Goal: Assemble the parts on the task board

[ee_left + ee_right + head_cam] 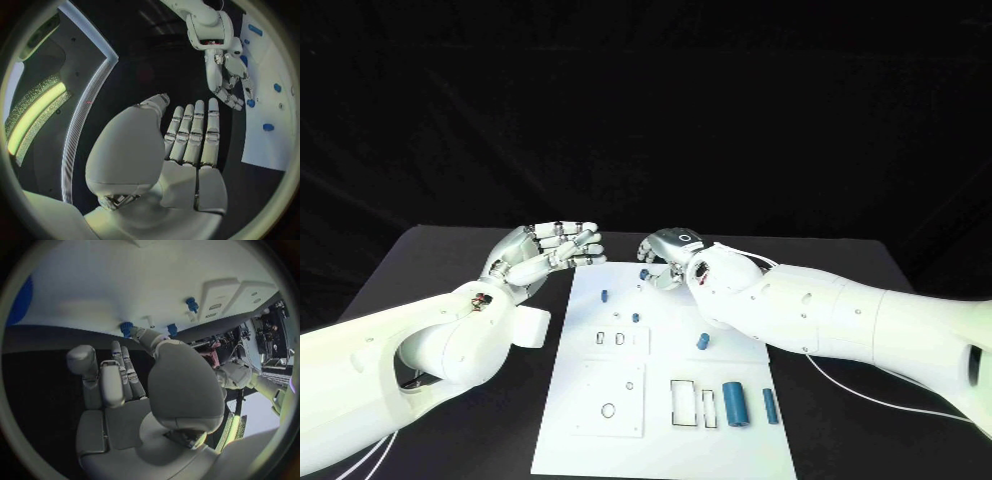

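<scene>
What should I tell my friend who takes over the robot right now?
Left hand: holds nothing, its fingers straight and close together, hovering beside the far left corner of the task board.
Right hand: over the board's far end, fingers reaching toward a small blue part; whether it touches is unclear.
Parts: small blue pieces scattered on the far half, two long blue cylinders lying near the slots at the near right.
Done: nothing clearly assembled yet.
Left: pick up the parts and fit them into the board.

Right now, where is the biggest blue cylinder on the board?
In the head view, the largest blue cylinder lies on the task board at its near right, between the rectangular slots and a slimmer blue part.
</scene>
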`<control>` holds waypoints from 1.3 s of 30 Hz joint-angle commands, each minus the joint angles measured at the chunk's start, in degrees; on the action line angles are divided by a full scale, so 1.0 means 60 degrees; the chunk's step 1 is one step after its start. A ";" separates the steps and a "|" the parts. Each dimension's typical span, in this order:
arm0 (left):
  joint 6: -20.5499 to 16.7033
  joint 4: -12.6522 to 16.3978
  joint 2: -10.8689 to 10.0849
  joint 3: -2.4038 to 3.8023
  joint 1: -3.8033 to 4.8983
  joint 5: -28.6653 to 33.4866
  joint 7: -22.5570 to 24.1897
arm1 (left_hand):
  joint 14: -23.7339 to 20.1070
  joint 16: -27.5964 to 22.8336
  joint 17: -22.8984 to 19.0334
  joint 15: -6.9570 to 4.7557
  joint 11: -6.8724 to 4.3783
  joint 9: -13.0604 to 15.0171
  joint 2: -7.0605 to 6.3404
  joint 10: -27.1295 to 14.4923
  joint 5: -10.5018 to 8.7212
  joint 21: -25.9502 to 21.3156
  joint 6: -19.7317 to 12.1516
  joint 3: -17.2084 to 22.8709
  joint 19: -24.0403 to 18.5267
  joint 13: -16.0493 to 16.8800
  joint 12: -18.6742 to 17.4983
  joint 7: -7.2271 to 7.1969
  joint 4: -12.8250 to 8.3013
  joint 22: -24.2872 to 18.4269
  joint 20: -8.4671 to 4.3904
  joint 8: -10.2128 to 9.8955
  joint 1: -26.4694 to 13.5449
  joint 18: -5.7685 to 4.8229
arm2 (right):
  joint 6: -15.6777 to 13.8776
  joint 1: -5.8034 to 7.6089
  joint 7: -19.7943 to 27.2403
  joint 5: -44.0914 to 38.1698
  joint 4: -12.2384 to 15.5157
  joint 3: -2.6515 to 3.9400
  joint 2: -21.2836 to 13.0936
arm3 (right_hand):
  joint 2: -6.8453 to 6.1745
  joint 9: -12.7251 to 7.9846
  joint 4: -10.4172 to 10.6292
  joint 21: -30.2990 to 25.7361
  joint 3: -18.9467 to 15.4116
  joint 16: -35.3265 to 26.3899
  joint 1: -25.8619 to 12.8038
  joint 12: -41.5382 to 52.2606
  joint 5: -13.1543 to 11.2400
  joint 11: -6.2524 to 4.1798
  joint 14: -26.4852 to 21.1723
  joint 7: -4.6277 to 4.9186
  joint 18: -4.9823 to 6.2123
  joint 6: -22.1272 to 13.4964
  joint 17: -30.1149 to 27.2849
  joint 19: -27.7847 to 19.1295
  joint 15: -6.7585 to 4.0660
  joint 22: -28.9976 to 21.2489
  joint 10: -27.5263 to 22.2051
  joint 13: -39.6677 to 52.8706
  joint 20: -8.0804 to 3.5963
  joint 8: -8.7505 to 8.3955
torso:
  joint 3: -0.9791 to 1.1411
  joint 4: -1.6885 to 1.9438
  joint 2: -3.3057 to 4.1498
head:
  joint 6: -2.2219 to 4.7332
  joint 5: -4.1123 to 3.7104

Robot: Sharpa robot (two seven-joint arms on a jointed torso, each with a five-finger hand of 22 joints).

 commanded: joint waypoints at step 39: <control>0.0298 -0.0223 -0.0013 0.0007 0.0015 0.0056 0.0059 | -0.0072 -0.0043 0.0021 -0.0003 0.0053 0.0016 -0.0066 0.0008 -0.0059 -0.0028 -0.0074 0.0079 0.0020 -0.0013 -0.0046 0.0147 0.0001 -0.0022 0.0022 -0.0032 0.0014 0.0126 | 0.1270 0.0352 -0.0345 0.2772 0.2084 0.0164 -0.3459 | 0.0393 0.0818 0.2144 0.1794 -0.4068 0.1838 0.1653 1.2896 0.0103 -0.0262 0.0832 0.0100 -0.0422 -0.0995 0.3703 0.1580 -0.0124 0.2998 0.3496 1.2233 -0.0172 0.1662 | 0.0108 -0.0223 -0.0096 | 0.0030 0.0092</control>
